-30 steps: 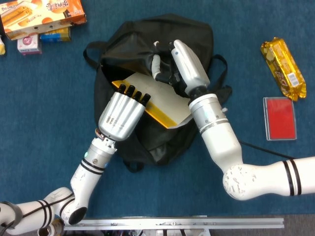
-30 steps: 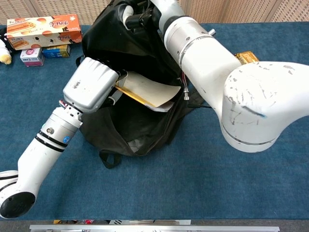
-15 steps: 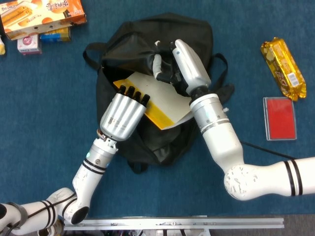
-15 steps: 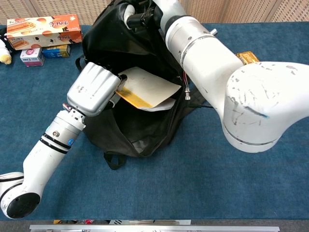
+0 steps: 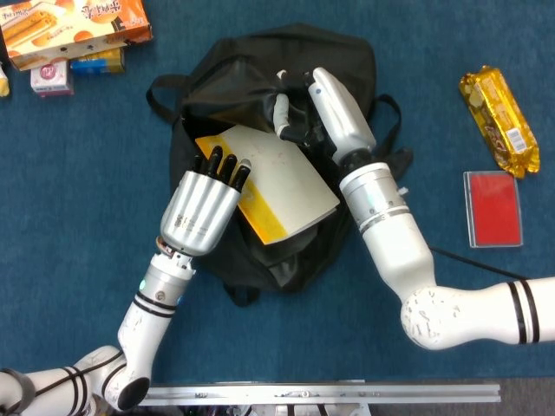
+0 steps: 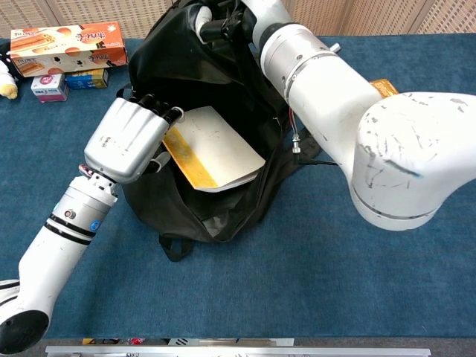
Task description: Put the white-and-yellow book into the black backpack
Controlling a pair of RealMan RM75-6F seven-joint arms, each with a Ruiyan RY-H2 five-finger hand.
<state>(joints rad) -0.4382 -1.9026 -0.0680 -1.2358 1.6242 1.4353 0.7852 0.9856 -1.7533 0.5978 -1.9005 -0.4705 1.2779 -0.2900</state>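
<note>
The black backpack (image 5: pixel 260 251) (image 6: pixel 216 208) lies on the blue table with its mouth open. The white-and-yellow book (image 5: pixel 276 178) (image 6: pixel 214 143) lies flat in that opening, its yellow spine toward my left hand. My left hand (image 5: pixel 201 208) (image 6: pixel 128 137) sits beside the spine with its fingers (image 5: pixel 222 165) straight and apart, holding nothing. My right hand (image 5: pixel 299 108) (image 6: pixel 217 16) grips the far rim of the backpack's mouth and holds it up. A white fingertip shows against the fabric.
An orange box (image 5: pixel 74 26) (image 6: pixel 67 43) and small cartons (image 5: pixel 52 76) (image 6: pixel 50 86) stand at the far left. On the right lie a golden snack packet (image 5: pixel 499 108) and a red flat case (image 5: pixel 492 208). The blue cloth (image 5: pixel 69 173) covers the table.
My left hand has let go of the book, straightened its fingers and drawn back to the left. The book has dropped flatter into the backpack's opening. The right hand has kept its grip.
</note>
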